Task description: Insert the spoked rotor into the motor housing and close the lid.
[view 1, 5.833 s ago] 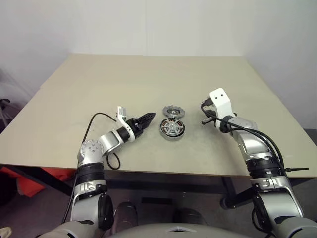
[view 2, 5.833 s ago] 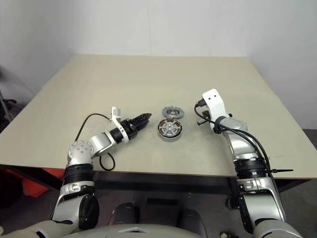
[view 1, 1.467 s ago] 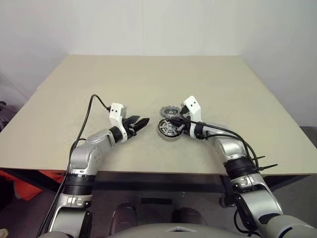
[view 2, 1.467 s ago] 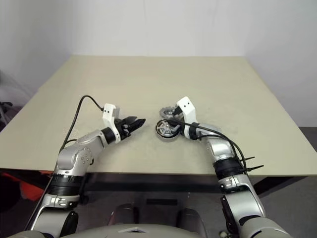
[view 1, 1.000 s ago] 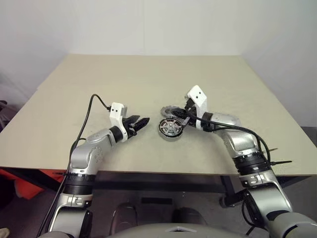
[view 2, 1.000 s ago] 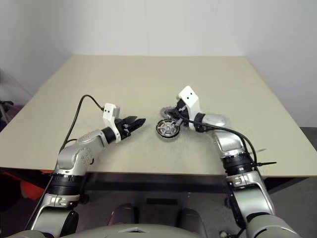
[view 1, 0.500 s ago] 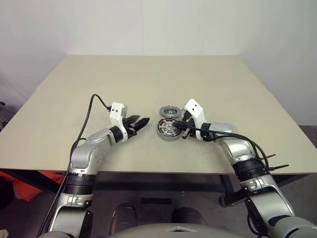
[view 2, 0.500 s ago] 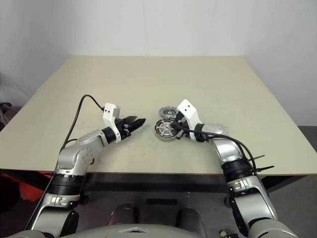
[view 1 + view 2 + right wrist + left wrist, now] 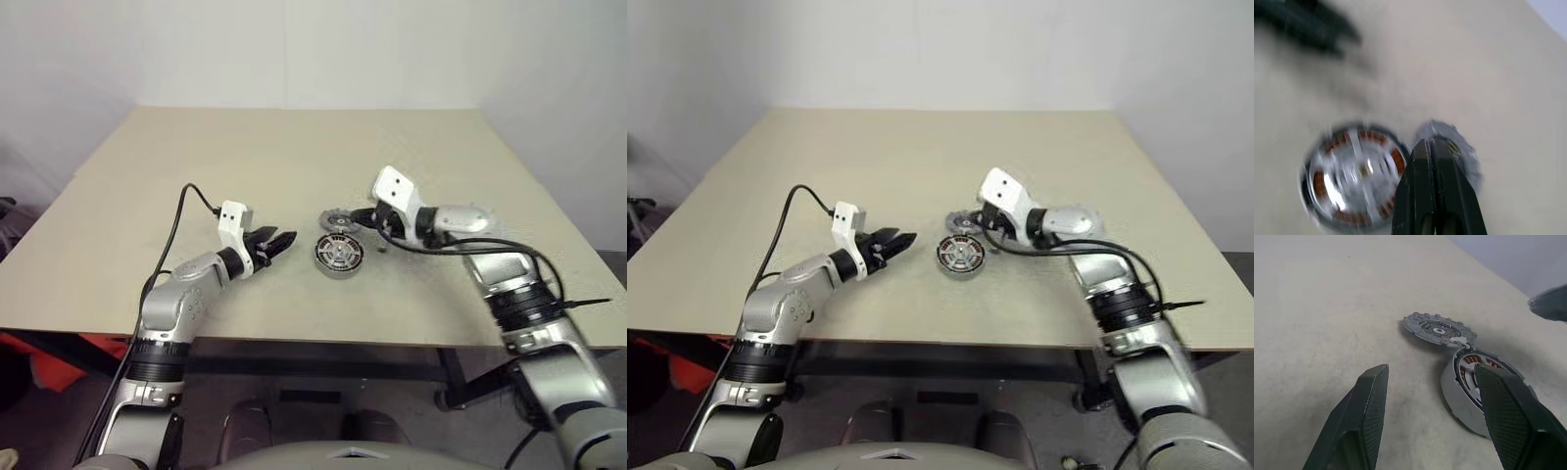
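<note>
The beige bench (image 9: 294, 157) carries the motor housing (image 9: 339, 255), which lies open-faced with its copper windings showing. The left gripper (image 9: 278, 242) hovers left of the housing, fingers apart and empty. The right gripper (image 9: 370, 217) hangs just right of it, fingers pressed together. The lid lies flat just behind the housing.

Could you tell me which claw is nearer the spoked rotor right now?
Right. The right claw hovers beside the spoked rotor; the left claw sits farther off.
</note>
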Tool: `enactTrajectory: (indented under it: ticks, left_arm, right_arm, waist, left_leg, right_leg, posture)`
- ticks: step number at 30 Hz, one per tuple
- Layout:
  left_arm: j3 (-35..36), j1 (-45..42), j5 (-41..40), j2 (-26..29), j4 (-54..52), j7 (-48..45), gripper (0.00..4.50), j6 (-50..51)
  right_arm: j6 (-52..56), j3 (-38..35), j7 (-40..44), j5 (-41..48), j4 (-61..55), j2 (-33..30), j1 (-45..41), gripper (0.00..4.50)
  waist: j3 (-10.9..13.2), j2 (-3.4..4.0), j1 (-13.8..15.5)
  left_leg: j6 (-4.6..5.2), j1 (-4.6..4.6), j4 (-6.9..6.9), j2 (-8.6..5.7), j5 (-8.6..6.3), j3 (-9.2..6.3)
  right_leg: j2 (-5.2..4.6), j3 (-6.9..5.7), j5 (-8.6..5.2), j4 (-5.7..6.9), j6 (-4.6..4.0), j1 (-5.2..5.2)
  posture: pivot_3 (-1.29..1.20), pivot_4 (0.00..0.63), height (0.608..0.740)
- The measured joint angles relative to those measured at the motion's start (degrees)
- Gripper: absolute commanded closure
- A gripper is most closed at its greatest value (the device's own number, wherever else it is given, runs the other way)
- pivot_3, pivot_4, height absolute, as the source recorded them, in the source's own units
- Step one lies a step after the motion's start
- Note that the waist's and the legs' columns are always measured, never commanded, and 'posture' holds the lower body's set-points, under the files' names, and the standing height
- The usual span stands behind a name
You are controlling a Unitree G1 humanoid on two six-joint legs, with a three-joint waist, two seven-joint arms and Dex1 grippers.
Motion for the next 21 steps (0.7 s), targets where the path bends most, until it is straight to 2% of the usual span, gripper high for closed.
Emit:
enactTrajectory:
  ticks: [3,11,14,19,21]
  left_arm:
    - [-1.5,-0.9,0.3,0.55,0.21,-1.8,1.53,0.68]
    - [-5.43,-4.48,0.77,3.8,1.04,-6.0,1.53,5.16]
    - [-6.47,-4.55,1.3,4.51,1.41,-7.01,1.5,5.62]
    - [-8.69,-4.55,2.34,5.35,1.41,-8.64,1.5,5.92]
    - [-10.64,-4.55,3.28,6.3,1.36,-9.74,1.5,5.89]
  right_arm:
    - [-8.03,3.75,7.22,-3.62,2.98,-4.44,-2.02,4.5]
    - [-22.31,8.56,17.32,-8.88,12.91,-5.39,-9.62,4.5]
    - [-25.94,9.54,18.22,-10.33,17.01,-3.84,-11.69,3.9]
    - [-29.83,10.77,16.46,-13.6,22.62,-0.36,-12.97,2.29]
    - [-31.17,11.59,15.14,-15.18,23.98,0.59,-13.15,2.29]
  waist:
    - [0.01,-0.01,-0.21]
    - [0.0,0.0,-0.5]
    - [0.0,0.0,-0.44]
    - [0.0,0.0,-0.42]
    - [0.0,0.0,-0.42]
  left_leg:
    - [0.03,-0.01,0.03,0.02,-0.01,0.01]
    - [0.05,-0.11,0.16,0.04,-0.01,0.03]
    - [0.11,-0.28,0.26,0.04,-0.04,0.02]
    - [0.29,-0.75,0.6,0.06,-0.14,0.02]
    - [0.34,-0.78,0.71,0.06,-0.18,0.02]
  right_leg:
    - [0.0,0.0,0.0,0.02,0.0,-0.04]
    - [0.02,0.0,0.05,0.17,-0.09,-0.2]
    - [0.01,0.0,0.06,0.19,-0.1,-0.28]
    - [0.01,-0.01,0.06,0.4,-0.12,-0.69]
    - [0.0,-0.01,0.05,0.46,-0.14,-0.7]
  posture:
    - [0.0,0.0,0.74]
    - [0.0,0.0,0.74]
    - [0.0,0.0,0.74]
    - [0.0,0.0,0.74]
    - [0.0,0.0,0.74]
